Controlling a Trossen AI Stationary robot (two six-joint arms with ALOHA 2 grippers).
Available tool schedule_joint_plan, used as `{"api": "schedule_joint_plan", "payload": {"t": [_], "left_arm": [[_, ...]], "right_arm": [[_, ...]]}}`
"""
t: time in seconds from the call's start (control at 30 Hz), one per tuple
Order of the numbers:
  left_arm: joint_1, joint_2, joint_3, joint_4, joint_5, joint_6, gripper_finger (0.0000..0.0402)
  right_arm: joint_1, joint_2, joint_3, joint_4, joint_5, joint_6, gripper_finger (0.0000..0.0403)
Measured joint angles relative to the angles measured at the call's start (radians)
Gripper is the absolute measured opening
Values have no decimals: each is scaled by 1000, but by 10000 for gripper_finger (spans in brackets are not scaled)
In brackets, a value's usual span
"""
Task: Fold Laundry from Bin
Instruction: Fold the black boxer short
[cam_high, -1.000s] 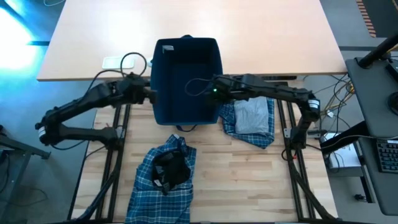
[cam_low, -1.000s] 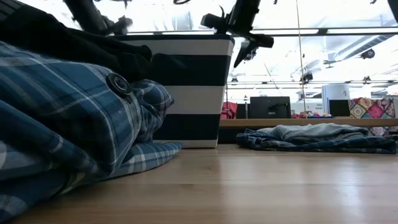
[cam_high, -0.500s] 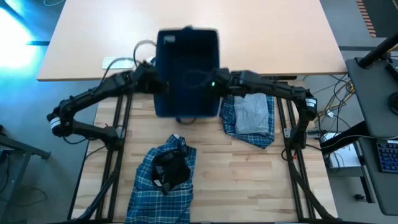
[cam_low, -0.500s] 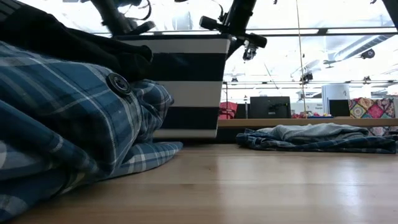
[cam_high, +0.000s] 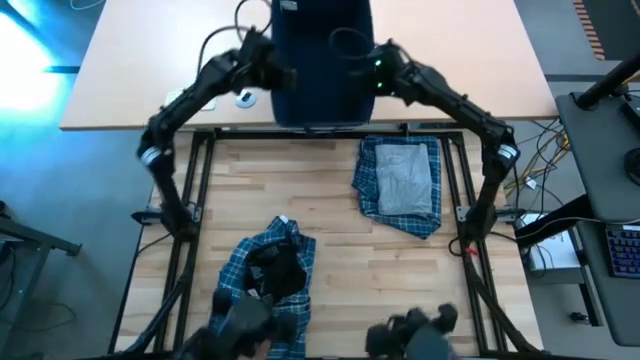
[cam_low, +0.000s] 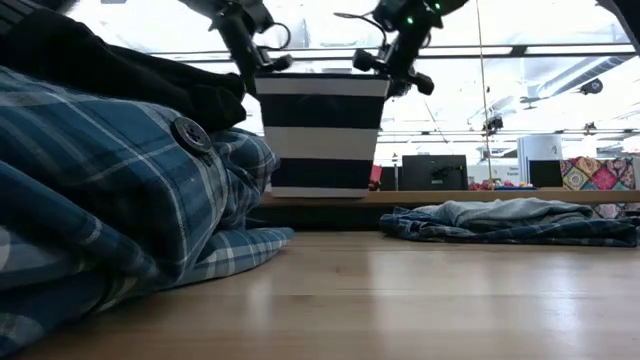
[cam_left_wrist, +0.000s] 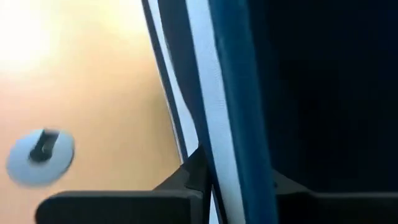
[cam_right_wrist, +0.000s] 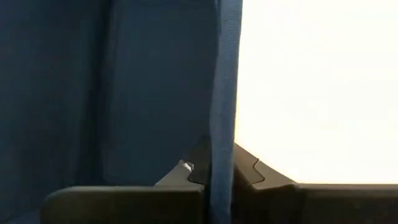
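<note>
The bin (cam_high: 320, 60) is held at its rim between the left tool (cam_high: 283, 78) and right tool (cam_high: 368, 82), each clamped on a wall; in front of them, unfolded laundry (cam_high: 400, 186) is left on the surface (cam_high: 320, 235); folding is judged already begun.

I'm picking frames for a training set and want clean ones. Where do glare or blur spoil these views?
Right wrist view: blank white glare beside the bin wall. Left wrist view: soft throughout, bright glare on the table. Low view: plaid clothes near the lens blurred, windows overexposed. High view: blue glare in one corner, smeared dark shapes along the near edge.
</note>
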Motion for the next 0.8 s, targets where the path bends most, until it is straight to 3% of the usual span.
{"api": "schedule_joint_plan", "payload": {"t": [0.17,0.33,0.57,0.8], "left_arm": [[26,226,362,-117,-13,74,57],[56,155,186,54,69,47,136],[57,23,66,44,71,81,249],[-32,-235,-35,70,68,163,295]], "right_arm": [[-102,-1,-15,51,-79,-44,16],[-145,0,-12,71,-78,-141,72],[-143,-23,-10,86,-71,-158,203],[-34,-140,-10,128,53,-238,265]]}}
